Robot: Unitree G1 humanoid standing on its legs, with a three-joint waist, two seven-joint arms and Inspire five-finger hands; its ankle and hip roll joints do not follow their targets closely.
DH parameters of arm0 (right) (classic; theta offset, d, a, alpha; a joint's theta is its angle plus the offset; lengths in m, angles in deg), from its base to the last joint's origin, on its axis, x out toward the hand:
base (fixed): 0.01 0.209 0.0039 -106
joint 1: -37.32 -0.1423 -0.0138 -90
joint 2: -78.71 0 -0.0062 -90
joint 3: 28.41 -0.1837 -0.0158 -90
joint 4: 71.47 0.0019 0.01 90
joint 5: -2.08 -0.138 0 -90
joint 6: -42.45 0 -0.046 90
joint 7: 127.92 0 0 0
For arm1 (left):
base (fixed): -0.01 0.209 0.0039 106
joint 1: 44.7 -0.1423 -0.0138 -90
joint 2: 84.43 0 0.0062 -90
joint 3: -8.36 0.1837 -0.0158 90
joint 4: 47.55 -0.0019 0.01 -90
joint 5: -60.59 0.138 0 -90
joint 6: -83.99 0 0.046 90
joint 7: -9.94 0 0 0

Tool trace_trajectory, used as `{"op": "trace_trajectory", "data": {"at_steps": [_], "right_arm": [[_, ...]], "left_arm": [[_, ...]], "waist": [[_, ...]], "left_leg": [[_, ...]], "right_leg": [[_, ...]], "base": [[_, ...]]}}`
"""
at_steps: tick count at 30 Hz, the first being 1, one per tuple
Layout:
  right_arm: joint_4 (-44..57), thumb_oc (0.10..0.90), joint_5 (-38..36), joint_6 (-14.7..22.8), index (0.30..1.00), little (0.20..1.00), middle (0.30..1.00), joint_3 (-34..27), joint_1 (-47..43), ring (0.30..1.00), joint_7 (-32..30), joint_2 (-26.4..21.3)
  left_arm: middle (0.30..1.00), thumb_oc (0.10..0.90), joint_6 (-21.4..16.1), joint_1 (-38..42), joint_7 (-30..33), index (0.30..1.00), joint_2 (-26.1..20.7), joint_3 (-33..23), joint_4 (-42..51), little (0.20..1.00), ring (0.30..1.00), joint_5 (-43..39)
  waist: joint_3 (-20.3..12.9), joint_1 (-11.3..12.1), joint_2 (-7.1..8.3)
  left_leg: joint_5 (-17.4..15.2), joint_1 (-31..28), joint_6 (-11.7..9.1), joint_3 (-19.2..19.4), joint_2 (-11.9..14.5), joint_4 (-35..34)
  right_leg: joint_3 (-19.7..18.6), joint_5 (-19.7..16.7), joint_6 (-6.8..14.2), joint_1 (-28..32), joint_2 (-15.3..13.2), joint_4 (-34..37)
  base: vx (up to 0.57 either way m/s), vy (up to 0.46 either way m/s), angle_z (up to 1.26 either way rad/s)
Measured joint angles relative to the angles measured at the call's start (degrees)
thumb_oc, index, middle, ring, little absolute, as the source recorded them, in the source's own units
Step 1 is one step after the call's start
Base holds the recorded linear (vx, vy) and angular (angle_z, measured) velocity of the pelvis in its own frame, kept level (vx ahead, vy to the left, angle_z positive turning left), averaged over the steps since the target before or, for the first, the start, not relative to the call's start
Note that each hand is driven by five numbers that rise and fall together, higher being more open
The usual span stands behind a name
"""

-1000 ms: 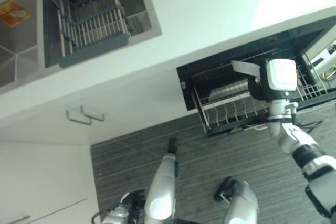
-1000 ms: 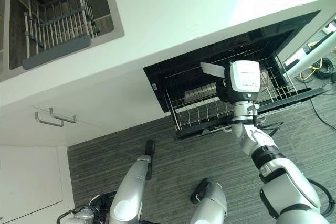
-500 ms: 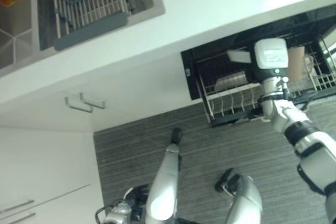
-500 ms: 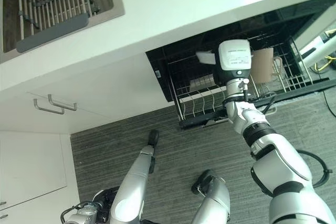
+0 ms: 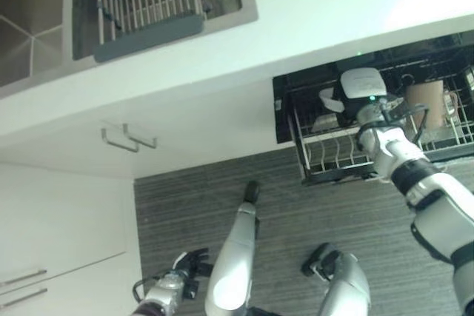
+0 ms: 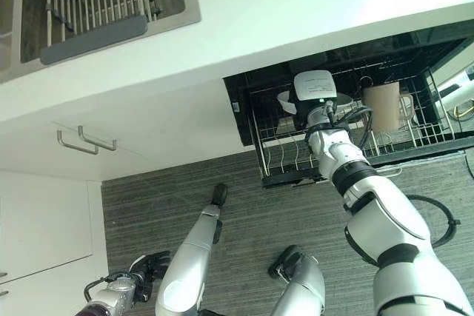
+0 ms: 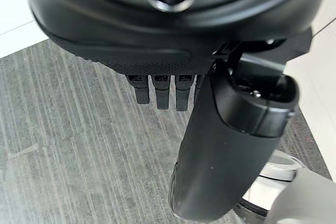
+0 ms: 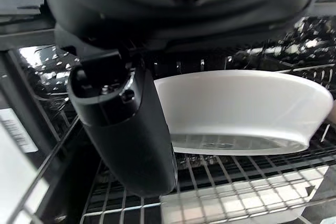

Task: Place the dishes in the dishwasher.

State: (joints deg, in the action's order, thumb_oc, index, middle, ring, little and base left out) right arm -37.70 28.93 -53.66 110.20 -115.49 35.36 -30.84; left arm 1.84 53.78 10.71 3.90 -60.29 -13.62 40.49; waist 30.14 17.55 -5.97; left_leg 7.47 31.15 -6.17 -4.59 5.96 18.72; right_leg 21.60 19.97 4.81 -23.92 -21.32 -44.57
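Observation:
My right hand (image 5: 346, 98) reaches into the open dishwasher (image 6: 244, 94), over the pulled-out wire rack (image 5: 333, 166). It is shut on a white bowl (image 8: 241, 114), with the thumb (image 8: 126, 129) across the bowl's near rim. The bowl (image 6: 284, 101) is tilted on its side just above the rack wires; I cannot tell whether it touches them. A brown mug (image 5: 424, 103) stands in the rack to the right of the hand. My left hand (image 5: 189, 265) hangs low over the floor, fingers (image 7: 160, 90) relaxed and holding nothing.
A white countertop (image 5: 311, 5) runs above the dishwasher. At the upper left is a sink holding a grey dish rack (image 5: 148, 5). White cabinet fronts with metal handles (image 5: 129, 138) are to the left. Grey striped floor (image 5: 185, 205) lies below. Something pale (image 8: 236, 203) shows under the rack wires.
The whole view has shifted. My right hand with the bowl has gone from the rack's front deeper into the dishwasher and lower toward the wires. The left hand still shows at the lower left.

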Motion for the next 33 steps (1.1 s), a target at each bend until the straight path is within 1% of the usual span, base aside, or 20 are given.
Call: {"op": "trace_trajectory", "data": {"at_steps": [3,5,6,7,10,12,13,15,16,17,19,20,21,22,24,28,29,30,31,33], "right_arm": [[-0.2,0.400,0.0,-3.9,0.300,0.300,0.300,-0.5,-0.1,0.300,-2.9,0.6],[-0.8,0.400,-0.1,-6.6,0.300,0.300,0.300,-3.4,0.0,0.300,-5.0,1.5],[-0.8,0.447,0.0,-7.0,0.371,0.371,0.371,-4.0,0.1,0.371,-5.1,1.6],[-0.7,0.800,-0.1,-7.1,0.900,0.900,0.900,-4.4,0.1,0.900,-4.8,1.9],[-0.5,0.800,-3.1,-8.6,0.900,0.900,0.900,-5.3,-0.1,0.900,-1.5,2.0],[-0.5,0.800,-5.2,-8.4,0.900,0.900,0.900,-7.1,-0.3,0.900,3.3,2.0],[-0.5,0.800,-6.6,-8.0,0.900,0.900,0.900,-7.4,-0.2,0.900,5.0,2.0],[-0.4,0.800,-13.0,-7.7,0.900,0.900,0.900,-10.0,-0.1,0.900,9.3,2.1],[-0.7,0.800,-14.7,-8.0,0.900,0.900,0.900,-11.0,0.0,0.900,10.6,2.2],[-0.9,0.800,-18.4,-8.2,0.900,0.900,0.900,-12.9,0.5,0.900,10.5,2.6],[-0.7,0.800,-21.4,-9.2,0.900,0.900,0.900,-14.3,0.6,0.900,8.0,4.0],[-0.3,0.800,-22.3,-9.7,0.900,0.900,0.900,-14.5,0.8,0.900,6.8,4.5],[2.4,0.800,-22.6,-11.2,0.900,0.900,0.900,-16.4,2.1,0.900,4.5,5.7],[5.3,0.800,-22.5,-12.3,0.900,0.900,0.900,-16.4,3.6,0.900,3.3,6.0],[10.2,0.800,-22.6,-13.3,0.900,0.900,0.900,-16.8,6.2,0.900,2.5,5.9],[17.4,0.800,-23.3,-15.6,0.900,0.900,0.900,-16.9,10.5,0.900,3.1,6.1],[18.7,0.800,-23.9,-16.7,0.900,0.900,0.900,-16.8,11.8,0.900,3.4,6.1],[22.7,0.800,-25.4,-19.2,0.900,0.900,0.900,-17.6,13.7,0.900,4.4,6.2],[24.9,0.800,-25.5,-19.9,0.900,0.900,0.900,-17.7,14.5,0.900,4.4,6.0],[28.3,0.800,-27.6,-21.0,0.900,0.900,0.900,-17.9,16.1,0.900,4.6,5.9]], "left_arm": [[0.900,0.800,0.4,-0.1,0.0,0.900,0.0,0.0,0.3,0.900,0.900,0.0],[0.900,0.800,0.5,-0.3,0.0,0.900,0.0,0.0,0.3,0.900,0.900,-0.1],[0.900,0.800,0.5,-0.4,0.0,0.900,0.1,0.0,0.3,0.900,0.900,-0.1],[0.900,0.800,0.5,-0.6,0.1,0.900,0.1,0.0,-0.1,0.900,0.900,-0.1],[0.900,0.800,0.4,-0.3,1.0,0.900,0.1,-0.1,0.8,0.900,0.900,-1.7],[0.900,0.800,0.8,-0.2,1.1,0.900,-0.1,-0.1,1.6,0.900,0.900,-1.8],[0.900,0.800,1.1,-0.2,1.1,0.900,-0.4,-0.1,2.1,0.900,0.900,-1.9],[0.900,0.800,2.7,0.0,1.0,0.900,-2.5,-0.5,3.4,0.900,0.900,-2.0],[0.900,0.800,2.8,0.0,1.1,0.900,-2.8,-1.0,3.7,0.900,0.900,-2.0],[0.900,0.800,2.9,0.0,1.1,0.900,-3.3,-1.3,3.9,0.900,0.900,-2.0],[0.900,0.800,3.3,-0.2,1.1,0.900,-3.4,-1.3,3.6,0.900,0.900,-2.0],[0.900,0.800,3.4,-0.3,1.1,0.900,-3.4,-1.3,3.4,0.900,0.900,-2.0],[0.900,0.800,3.4,-1.0,1.2,0.900,-3.3,-1.3,3.1,0.900,0.900,-2.0],[0.900,0.800,3.4,-1.2,1.2,0.900,-3.2,-1.4,3.1,0.900,0.900,-2.0],[0.900,0.800,3.4,-1.5,1.3,0.900,-3.2,-1.5,3.0,0.900,0.900,-2.0],[0.900,0.800,3.0,-1.6,1.6,0.900,-1.7,-3.8,2.8,0.900,0.900,-2.1],[0.900,0.800,2.9,-1.6,1.6,0.900,-1.5,-4.0,2.8,0.900,0.900,-2.1],[0.900,0.800,3.0,-1.9,1.6,0.900,-0.9,-4.8,2.6,0.900,0.900,-2.1],[0.900,0.800,3.0,-2.3,1.6,0.900,-0.9,-4.8,2.7,0.900,0.900,-2.1],[0.900,0.800,3.1,-2.8,1.6,0.900,-0.9,-5.9,2.6,0.900,0.900,-2.1]], "waist": [[0.0,0.1,0.05],[0.0,0.1,0.05],[0.0,0.0,0.05],[0.0,-0.1,0.05],[-0.1,-0.4,0.20],[-0.4,-0.4,0.52],[-0.6,-0.4,0.94],[-1.6,-0.4,2.75],[-1.9,-0.4,3.10],[-2.3,-0.5,3.39],[-2.3,-0.9,3.39],[-2.3,-1.2,3.39],[-2.3,-1.6,3.38],[-2.2,-2.0,3.28],[-2.2,-2.5,3.26],[-2.1,-3.6,3.06],[-2.1,-3.8,3.01],[-2.1,-4.1,3.00],[-2.1,-4.8,3.01],[-2.0,-4.9,3.09]], "left_leg": [[0.0,0.8,0.0,-0.1,0.0,-0.1],[0.3,1.8,0.4,-0.1,0.0,0.0],[0.6,1.8,0.7,-0.1,0.0,0.0],[0.7,1.7,0.7,0.1,-0.1,0.1],[0.7,1.6,0.6,0.1,0.0,0.1],[0.7,1.5,0.7,0.1,0.0,0.3],[0.7,1.5,0.7,0.1,0.0,0.3],[0.5,1.5,0.6,0.0,0.1,0.7],[0.2,1.5,0.6,0.0,0.1,1.1],[-0.2,1.5,0.1,0.0,0.1,1.2],[-0.3,1.4,0.1,0.4,0.1,1.2],[-0.3,1.4,0.1,0.6,0.1,1.4],[-0.6,1.4,0.6,1.3,0.1,1.8],[-0.7,1.4,0.9,1.6,0.1,2.2],[-1.0,1.4,1.1,2.2,0.1,2.5],[-1.4,1.4,1.2,3.0,0.6,3.0],[-1.6,1.6,1.0,3.0,1.0,3.0],[-1.6,1.8,1.0,2.9,1.2,3.1],[-1.9,1.8,1.0,3.0,1.3,3.4],[-2.7,1.8,0.9,3.6,2.0,4.6]], "right_leg": [[-0.1,0.0,0.0,-0.8,0.2,0.0],[-0.3,-0.3,-0.4,-1.7,0.3,0.0],[-0.4,-0.4,-0.5,-1.6,0.3,0.1],[-0.5,-0.4,-0.4,-1.5,0.3,0.1],[-0.5,-0.6,-0.1,-1.5,0.3,-0.3],[-0.5,-0.3,-0.5,-1.4,0.3,-0.3],[-0.5,-0.3,-0.6,-1.4,0.3,-0.3],[-0.5,-0.1,-0.7,-1.3,0.4,-0.5],[-0.5,-0.1,-0.7,-1.3,0.4,-0.5],[-0.7,-0.1,-0.7,-1.2,0.4,-0.2],[-1.0,-0.2,-0.7,-1.2,0.5,0.1],[-1.2,-0.3,-0.7,-1.2,0.5,0.2],[-2.2,-0.8,-1.0,-1.6,0.6,0.4],[-2.7,-1.1,-0.6,-1.6,0.7,0.8],[-3.4,-1.2,-0.4,-1.6,0.7,0.9],[-3.8,-1.7,-0.2,-1.7,1.0,1.4],[-3.8,-1.8,-0.4,-1.9,1.5,1.7],[-3.9,-1.9,-0.4,-2.2,1.7,1.6],[-4.1,-1.9,-0.4,-2.5,1.9,1.6],[-4.7,-1.9,-0.4,-2.4,2.4,1.7]], "base": [[-0.01,-0.002,0.05],[-0.01,0.005,0.02],[0.00,0.000,0.00],[0.00,0.000,0.00],[0.00,0.000,0.00],[0.01,-0.016,0.00],[0.03,-0.031,0.00],[0.00,0.000,0.00],[0.00,0.000,0.00],[0.02,0.030,-0.03],[0.02,0.048,-0.07],[0.01,0.084,-0.14],[0.01,0.116,-0.17],[0.01,0.091,-0.17],[0.00,0.056,-0.11],[-0.01,0.014,-0.11],[-0.01,0.000,-0.12],[0.00,-0.003,-0.11],[0.01,-0.006,-0.13],[0.01,-0.003,-0.19]]}}
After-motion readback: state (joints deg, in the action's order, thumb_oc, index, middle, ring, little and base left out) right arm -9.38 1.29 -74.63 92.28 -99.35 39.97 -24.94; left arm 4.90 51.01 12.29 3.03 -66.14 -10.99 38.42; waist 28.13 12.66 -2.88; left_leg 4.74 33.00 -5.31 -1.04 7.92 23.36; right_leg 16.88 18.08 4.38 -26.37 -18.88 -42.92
